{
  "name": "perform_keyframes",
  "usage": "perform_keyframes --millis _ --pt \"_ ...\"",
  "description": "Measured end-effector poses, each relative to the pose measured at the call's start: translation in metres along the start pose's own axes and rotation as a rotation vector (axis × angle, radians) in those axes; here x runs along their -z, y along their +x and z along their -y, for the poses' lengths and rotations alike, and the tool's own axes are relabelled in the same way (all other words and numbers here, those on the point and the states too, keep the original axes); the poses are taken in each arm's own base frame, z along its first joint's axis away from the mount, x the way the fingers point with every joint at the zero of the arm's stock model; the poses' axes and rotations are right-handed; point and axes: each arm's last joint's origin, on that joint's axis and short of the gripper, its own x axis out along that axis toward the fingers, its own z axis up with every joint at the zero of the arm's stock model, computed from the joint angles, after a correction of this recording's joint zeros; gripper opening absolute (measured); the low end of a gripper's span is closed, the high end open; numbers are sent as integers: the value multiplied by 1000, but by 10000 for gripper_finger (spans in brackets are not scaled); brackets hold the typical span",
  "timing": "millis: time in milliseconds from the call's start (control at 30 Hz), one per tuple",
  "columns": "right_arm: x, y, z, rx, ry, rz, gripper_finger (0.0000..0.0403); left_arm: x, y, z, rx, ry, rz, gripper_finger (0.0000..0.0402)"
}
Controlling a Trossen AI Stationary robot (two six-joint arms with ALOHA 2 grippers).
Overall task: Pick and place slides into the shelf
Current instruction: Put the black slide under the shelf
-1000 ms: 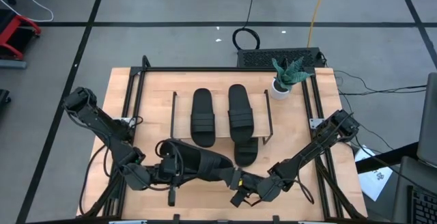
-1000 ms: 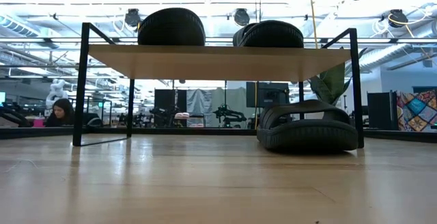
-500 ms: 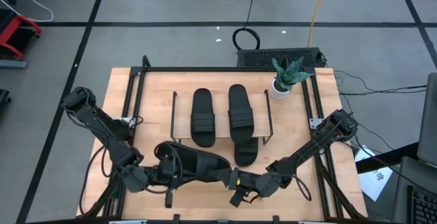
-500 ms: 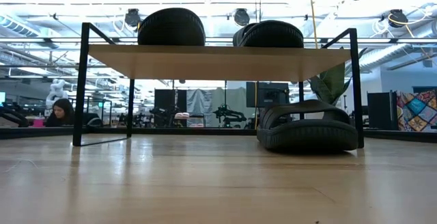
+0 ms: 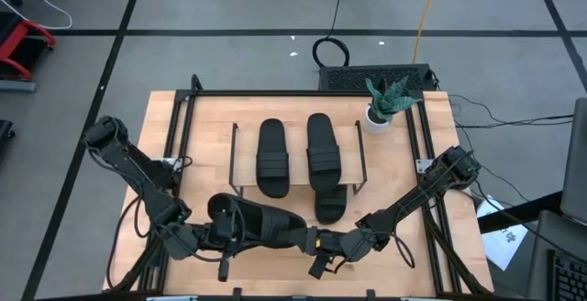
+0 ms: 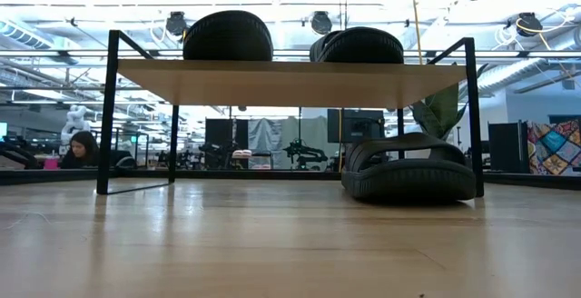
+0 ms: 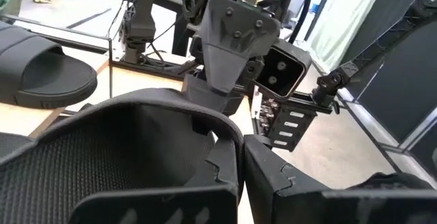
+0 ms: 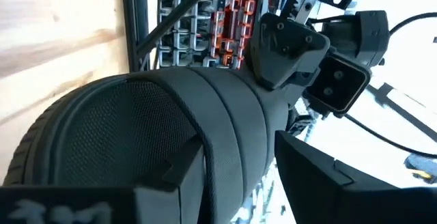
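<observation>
Two slides (image 5: 272, 158) (image 5: 322, 150) lie side by side on the shelf (image 5: 348, 134) at mid worktop (image 5: 165, 127). A third slide (image 5: 330, 202) sits under its right front edge. The fourth slide (image 5: 261, 224) is at the front, between the left tool (image 5: 223, 232) and right tool (image 5: 316, 243). A potted plant (image 5: 385, 102) stands behind the shelf's right end.

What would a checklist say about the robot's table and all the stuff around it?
Surface: wooden table, bare at its near edge in the low view.
Job's things: two sandals on top of the shelf; a third sandal on the table under it; a fourth sandal held up between both arms.
Clutter: potted plant at the far right corner.
Grippers: left gripper shut on the fourth sandal; right gripper around its other end.
Cables: black coil and yellow cord on the floor.
Surroundings: a person seated far behind.
</observation>
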Motion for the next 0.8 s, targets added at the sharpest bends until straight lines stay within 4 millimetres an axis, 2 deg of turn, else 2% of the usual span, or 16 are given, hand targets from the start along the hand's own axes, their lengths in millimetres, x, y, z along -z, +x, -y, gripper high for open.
perform_keyframes --millis 133,200,433,633,800 --pt "6 5 -1 -7 87 -3 157 1 0 0 -2 2 -4 0" --pt "7 6 -2 -13 123 -7 142 1 0 0 -3 3 -4 0" --pt "8 7 -3 -23 180 30 19 1 0 0 8 -5 -16 0" --pt "7 6 -3 -22 200 -3 5 3 -2 2 14 13 -20 5" --pt "-2 -3 0 -12 170 -69 3 4 -9 8 13 72 -8 32"
